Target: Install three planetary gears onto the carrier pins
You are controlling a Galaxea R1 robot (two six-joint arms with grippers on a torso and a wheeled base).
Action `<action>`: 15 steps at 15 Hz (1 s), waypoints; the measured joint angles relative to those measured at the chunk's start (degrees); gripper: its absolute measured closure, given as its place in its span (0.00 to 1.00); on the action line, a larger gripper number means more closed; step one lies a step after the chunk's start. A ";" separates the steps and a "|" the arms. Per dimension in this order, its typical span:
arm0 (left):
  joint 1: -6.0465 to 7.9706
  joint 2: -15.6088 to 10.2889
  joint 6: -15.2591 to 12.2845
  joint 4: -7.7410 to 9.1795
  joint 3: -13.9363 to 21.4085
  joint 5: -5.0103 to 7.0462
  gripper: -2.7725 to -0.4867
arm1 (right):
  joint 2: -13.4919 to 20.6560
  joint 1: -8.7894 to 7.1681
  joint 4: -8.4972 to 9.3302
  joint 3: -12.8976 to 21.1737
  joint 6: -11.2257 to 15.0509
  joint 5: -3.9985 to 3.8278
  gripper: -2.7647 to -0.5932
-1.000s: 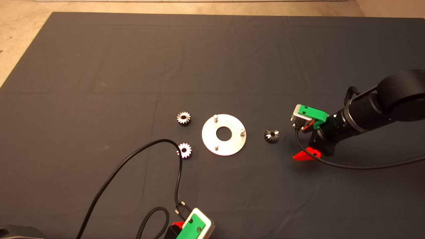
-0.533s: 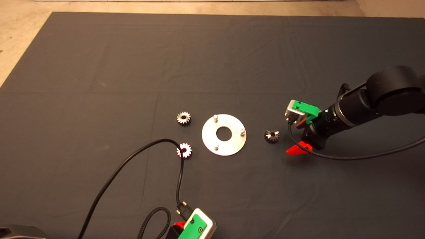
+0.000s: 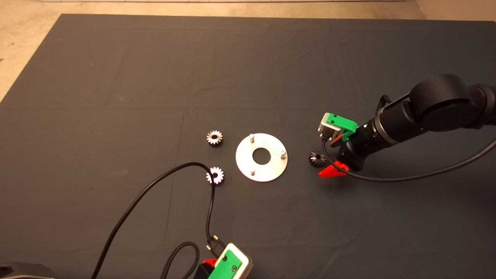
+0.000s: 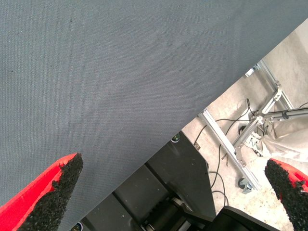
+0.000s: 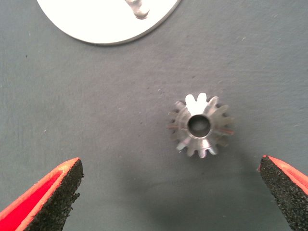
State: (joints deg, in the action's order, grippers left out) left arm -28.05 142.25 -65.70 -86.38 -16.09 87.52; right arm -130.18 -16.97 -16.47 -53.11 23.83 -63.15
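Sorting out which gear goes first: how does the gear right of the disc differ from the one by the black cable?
The gear right of the disc sits below and ahead of the right gripper's open fingers; the gear by the cable has no gripper near it. The right one looks dark from above; the cable-side one gleams bright. The black cable runs over the edge of the cable-side gear; nothing touches the right one. Both lie flat on the mat, off the carrier pins.

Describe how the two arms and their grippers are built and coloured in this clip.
The right arm is black, made of thick rounded cylindrical segments, with a black cable looping from its wrist. The right gripper has a green body with a silvery block and tapered red fingers faced with rough black pads. The left gripper shows a green plate in a pale rounded housing, one smooth black cable and one braided.
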 joint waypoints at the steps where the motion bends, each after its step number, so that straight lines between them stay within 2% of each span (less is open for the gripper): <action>1: 0.00 0.02 0.00 0.00 0.00 0.00 0.01 | 0.02 0.33 -0.01 0.00 0.01 0.03 0.03; 4: 0.00 0.35 0.00 0.00 0.00 -0.01 0.01 | 0.02 2.51 0.00 0.00 0.00 -0.02 0.03; 6: 0.00 0.41 0.00 0.00 0.00 0.00 0.01 | 0.02 3.17 0.01 0.00 0.00 -0.03 0.03; 11: 0.00 0.74 0.00 0.00 0.00 0.00 0.01 | 0.00 3.46 -0.01 0.00 -0.52 -0.05 0.06; 13: 0.00 0.78 0.00 0.00 0.00 0.00 0.01 | -0.02 3.46 0.01 0.00 -3.06 -0.05 0.10; 15: 0.00 0.78 0.00 0.00 0.00 -0.01 0.01 | -0.30 3.46 0.01 -0.50 -4.46 -0.16 0.14</action>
State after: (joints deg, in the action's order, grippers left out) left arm -28.05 143.03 -65.71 -86.38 -16.09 87.50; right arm -130.49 -13.51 -16.46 -53.61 19.37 -63.31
